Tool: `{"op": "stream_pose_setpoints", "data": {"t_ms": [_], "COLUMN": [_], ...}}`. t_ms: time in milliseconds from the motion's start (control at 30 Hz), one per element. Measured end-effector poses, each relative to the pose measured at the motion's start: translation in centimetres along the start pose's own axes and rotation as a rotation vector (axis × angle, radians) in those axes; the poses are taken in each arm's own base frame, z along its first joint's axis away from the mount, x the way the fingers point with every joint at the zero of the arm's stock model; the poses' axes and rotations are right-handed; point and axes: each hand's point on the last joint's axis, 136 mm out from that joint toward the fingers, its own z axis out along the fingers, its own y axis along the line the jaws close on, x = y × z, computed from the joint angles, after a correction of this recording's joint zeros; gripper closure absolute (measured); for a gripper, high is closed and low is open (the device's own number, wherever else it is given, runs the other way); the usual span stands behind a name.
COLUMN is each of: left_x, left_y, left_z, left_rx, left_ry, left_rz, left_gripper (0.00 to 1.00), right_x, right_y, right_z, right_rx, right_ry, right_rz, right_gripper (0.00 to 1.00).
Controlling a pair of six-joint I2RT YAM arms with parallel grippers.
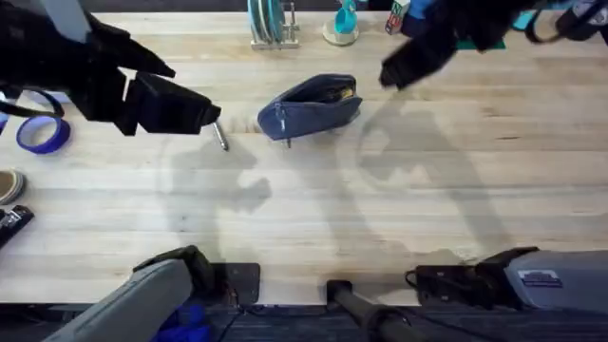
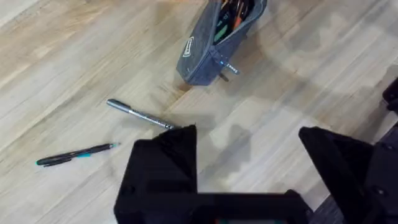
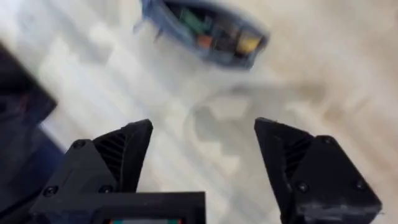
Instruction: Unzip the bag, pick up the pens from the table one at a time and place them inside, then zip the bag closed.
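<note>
Your left claw (image 2: 245, 165) hung above the table (image 1: 399, 209) with its two black fingers (image 2: 161, 165) spread wide and nothing between them. In the overhead view that claw (image 1: 211, 116) sat at the left of the bag (image 1: 311, 107), near it but apart, and the tip of a silvery pen (image 1: 221, 139) showed just beside the claw's front end. From the left wrist camera you could see that silvery pen (image 2: 140, 115) lying flat on the wood, one end running under the edge of a finger, while a second, dark pen with a teal tip (image 2: 76, 154) lay a little farther off, apart from the first. The bag (image 2: 217, 40) rested beyond both pens, unzipped, with coloured items showing through its open top and the small pull tab (image 2: 227, 67) hanging at the near end. Your right claw (image 3: 202, 158) was also held with its fingers well apart and empty, hovering off the table. In the overhead view it (image 1: 391, 74) sat just to the right of the bag and slightly behind it, not touching; from its own camera the open bag (image 3: 205, 31) lay ahead of the fingers with bare table between.
</note>
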Motion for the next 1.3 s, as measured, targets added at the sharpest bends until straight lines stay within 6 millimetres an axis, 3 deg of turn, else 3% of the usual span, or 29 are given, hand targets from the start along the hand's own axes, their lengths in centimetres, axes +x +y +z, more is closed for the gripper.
{"op": "stream_pose_setpoints", "data": {"t_ms": [100,700,1033,1300], "left_x": [0.0,0.9,-2.4,-3.3], "left_y": [0.0,2.0,-1.4,-1.6], "left_z": [0.0,-0.1,-0.2,-0.4], "left_rx": [-0.001,-0.110,0.105,0.128], "left_ry": [0.000,0.053,-0.123,-0.165], "left_rz": [-0.004,-0.208,-0.238,-0.243], "left_gripper": [0.005,0.005,0.005,0.005], "right_x": [1.1,1.0,1.0,1.0], "right_y": [0.2,0.0,0.1,0.1], "right_z": [0.8,1.0,1.0,1.0], "right_rx": [-0.019,-0.019,-0.019,-0.019], "right_ry": [0.050,0.049,0.050,0.050], "right_rz": [0.029,0.046,0.047,0.046], "right_gripper": [0.005,0.005,0.005,0.005]}}
